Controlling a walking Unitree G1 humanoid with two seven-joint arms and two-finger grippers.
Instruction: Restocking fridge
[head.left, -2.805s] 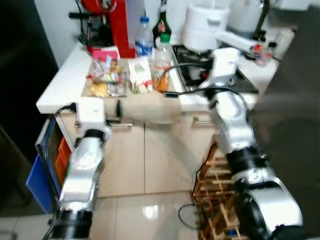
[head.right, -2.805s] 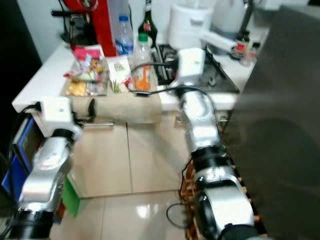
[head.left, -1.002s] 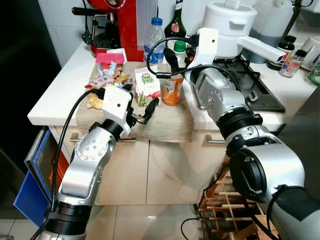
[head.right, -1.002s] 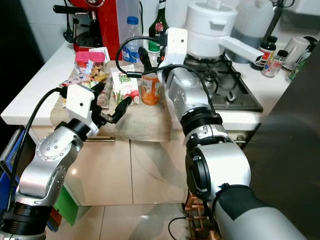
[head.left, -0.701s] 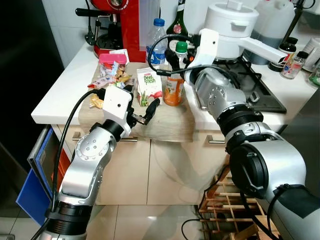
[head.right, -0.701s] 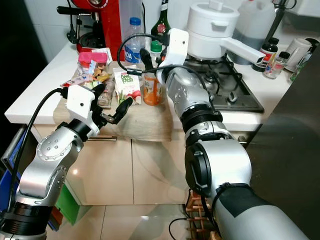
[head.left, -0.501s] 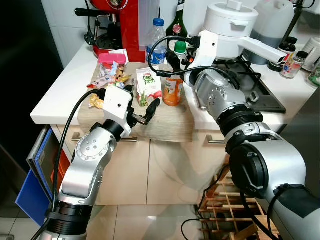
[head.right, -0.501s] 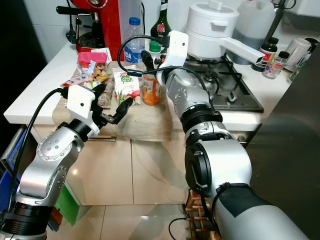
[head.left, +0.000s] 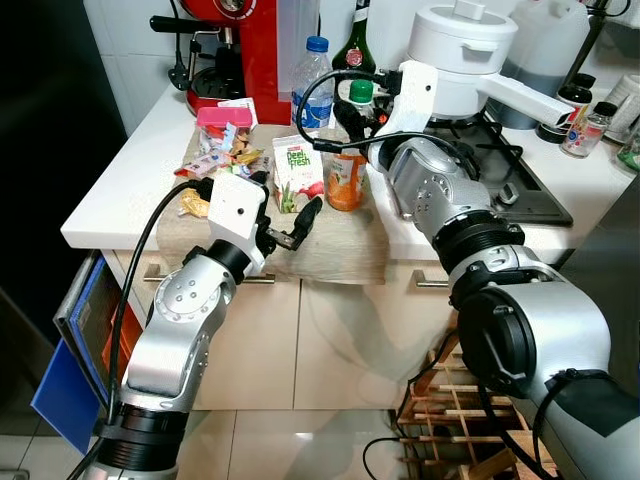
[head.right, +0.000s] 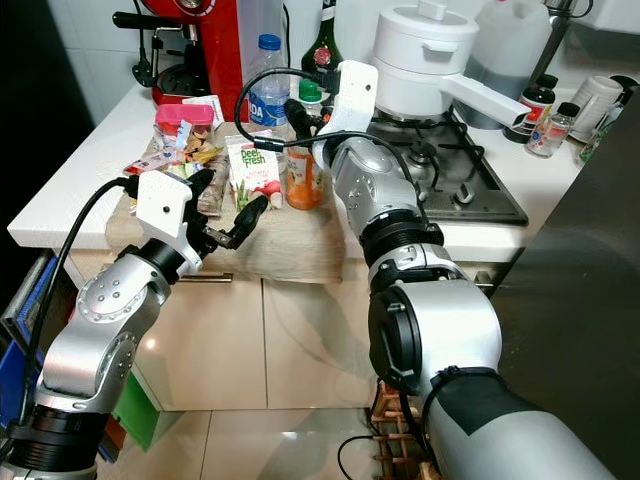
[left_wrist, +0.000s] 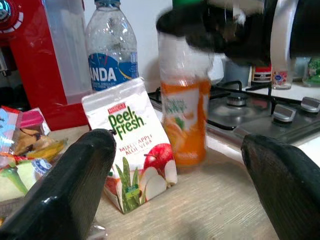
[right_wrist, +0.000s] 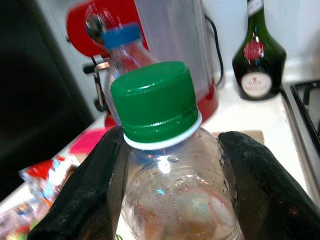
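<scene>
The orange juice bottle (head.left: 345, 178) stands upright on the cloth mat (head.left: 340, 245) near the front of the bench (head.left: 110, 195), its long axis vertical and its green cap (right_wrist: 154, 102) up. The right hand (head.left: 352, 118) comes at it about level, from the front right, its two black fingers (right_wrist: 87, 200) straddling the neck just below the cap; in the right wrist view each finger lies against or just beside the clear shoulder of the bottle, one on either side. They look closed in on the neck, though whether they already press firmly I cannot tell, and the bottle's base appears to rest on the mat.

That is the relation the next move depends on: the bottle is directly between the right hand's fingers, so a lift would go straight up along the bottle's own axis, and any tilt of the wrist would swing the heavy, liquid-filled lower part.

The left hand (head.left: 298, 222) hangs over the front part of the mat, fingers spread and empty, pointing toward the bottle and the Deel Fresh carton (head.left: 297, 172) that stands just beside it on the robot's left. It is near both but touches neither, so the right arm is clearly the one on the bottle. A water bottle (head.left: 313, 68) and a red coffee machine (head.left: 240, 45) stand behind
</scene>
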